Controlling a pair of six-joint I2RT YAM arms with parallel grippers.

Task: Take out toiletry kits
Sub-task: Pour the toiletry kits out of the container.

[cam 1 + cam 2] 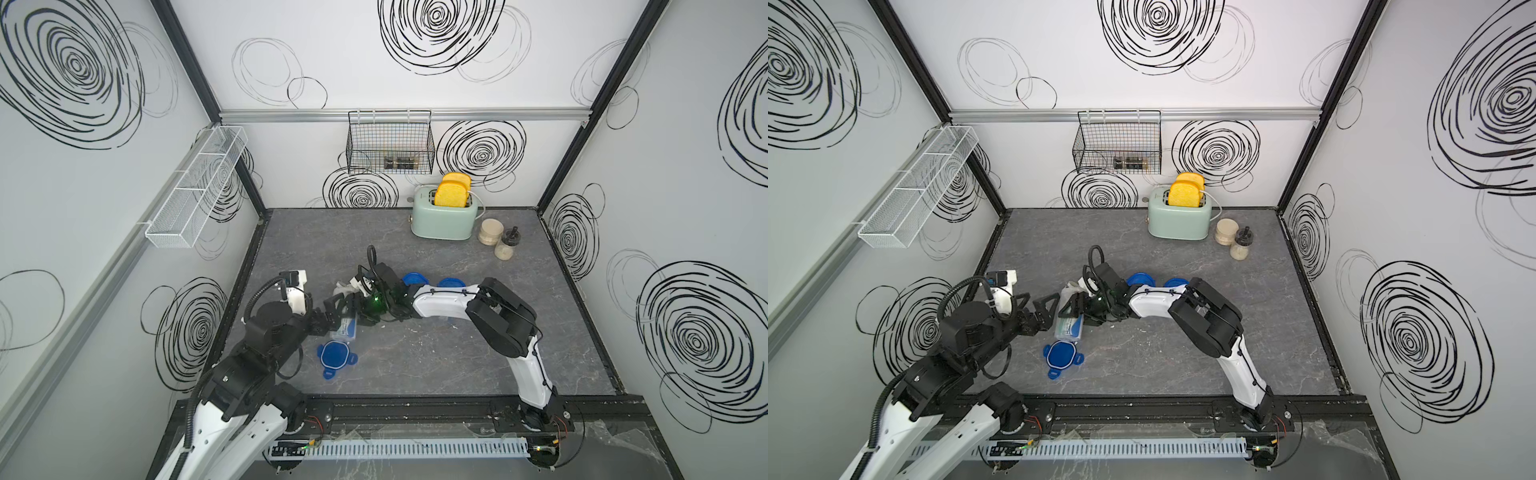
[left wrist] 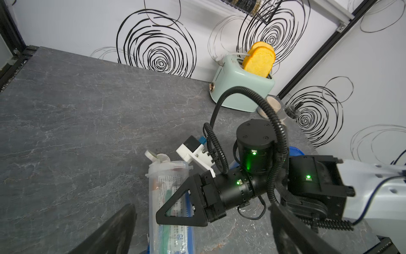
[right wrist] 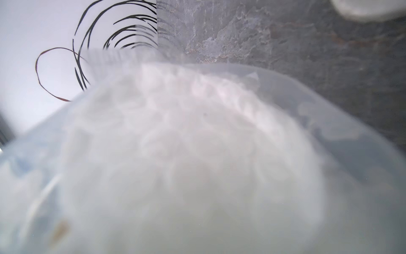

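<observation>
**Ana:** Which step is in hand here?

**Ben:** I think it is the emptying of one jar. The clear jar [image 2: 168, 176] lies on its side on the bench [image 2: 77, 121], and its blue four-tab lid [image 1: 1062, 355] is already off and lies flat just beside the jar's end that faces the robot.

**Ana:** And where is the toiletry kit?

**Ben:** The toiletry kit [image 2: 172, 235] is inside that jar. I see blue and green pieces and a printed wrapper through the wall. Some white pieces show at the jar's far end, but I cannot tell what they are.

**Ana:** What do the two pincers do?

**Ben:** The right pincer [image 1: 1075, 305] reaches across the middle of the jar. One finger lies over the wall and the other one is hidden, so I judge that it is clamped on the jar. In the right wrist view the blurred jar fills almost everything. The left pincer [image 1: 1036, 305] is empty, with its fingers spread wide, high above the bench.

**Ana:** So what does the next move call for?

**Ben:** In my opinion the right side must keep the jar steady, and the left pincer must go to the jar's mouth, close on the kit's wrapper and pull it out along the jar.
</observation>
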